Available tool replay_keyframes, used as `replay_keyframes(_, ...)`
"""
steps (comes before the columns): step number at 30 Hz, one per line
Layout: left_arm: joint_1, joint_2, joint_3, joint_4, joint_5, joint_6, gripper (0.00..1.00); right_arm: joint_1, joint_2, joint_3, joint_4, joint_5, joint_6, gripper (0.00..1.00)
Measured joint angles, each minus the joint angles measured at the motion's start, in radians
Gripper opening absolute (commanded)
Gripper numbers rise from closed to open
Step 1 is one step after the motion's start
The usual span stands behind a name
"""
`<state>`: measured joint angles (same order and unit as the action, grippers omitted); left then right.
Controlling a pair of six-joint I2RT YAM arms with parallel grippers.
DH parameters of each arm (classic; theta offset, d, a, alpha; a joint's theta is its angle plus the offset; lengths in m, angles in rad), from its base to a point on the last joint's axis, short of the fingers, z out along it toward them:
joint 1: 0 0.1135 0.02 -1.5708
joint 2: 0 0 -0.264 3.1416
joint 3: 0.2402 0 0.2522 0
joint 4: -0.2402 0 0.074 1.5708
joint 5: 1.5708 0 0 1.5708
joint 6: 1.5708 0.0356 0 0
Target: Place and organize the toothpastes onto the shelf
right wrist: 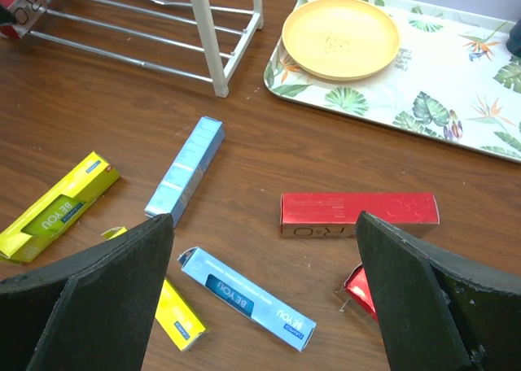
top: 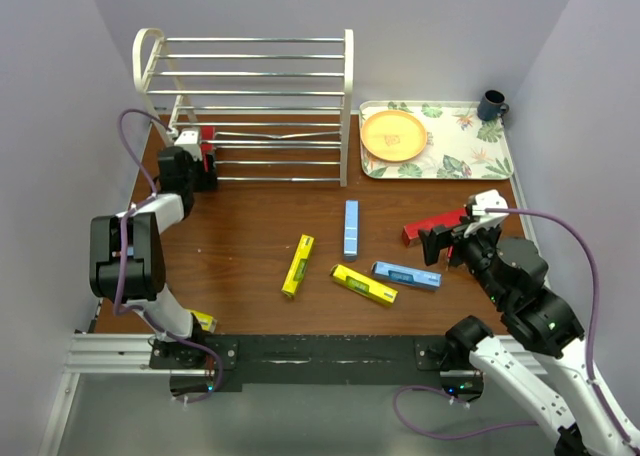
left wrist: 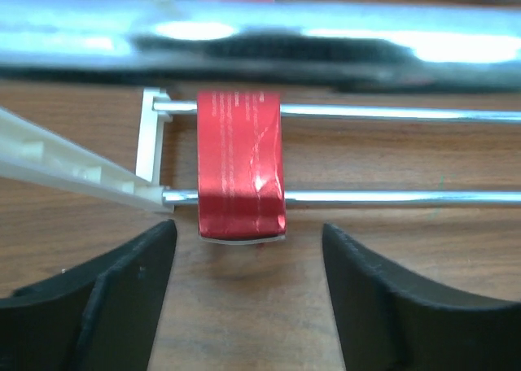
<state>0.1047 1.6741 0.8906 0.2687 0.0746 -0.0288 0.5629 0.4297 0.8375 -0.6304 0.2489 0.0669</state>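
The left gripper (left wrist: 247,249), jaws spread wide and empty, faces a red carton (left wrist: 240,163) lying across the bottom bars of the shelf (top: 250,74), untouched between its fingertips. The right gripper (right wrist: 264,220), open wider and empty, hovers over a second red carton (right wrist: 358,212) on the table (top: 250,216).
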Motion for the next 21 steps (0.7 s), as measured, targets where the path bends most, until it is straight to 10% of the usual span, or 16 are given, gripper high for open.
replay_keyframes(6, 0.0, -0.114, -0.022, -0.064, 0.002, -0.008, 0.99, 0.0, 0.011, 0.026, -0.014, 0.024, 0.037, 0.99)
replay_keyframes(21, -0.121, -0.848, -0.27, -0.276, 0.11, -0.057, 1.0, -0.001, 0.44, 0.155, -0.178, 0.255, 0.295, 0.98)
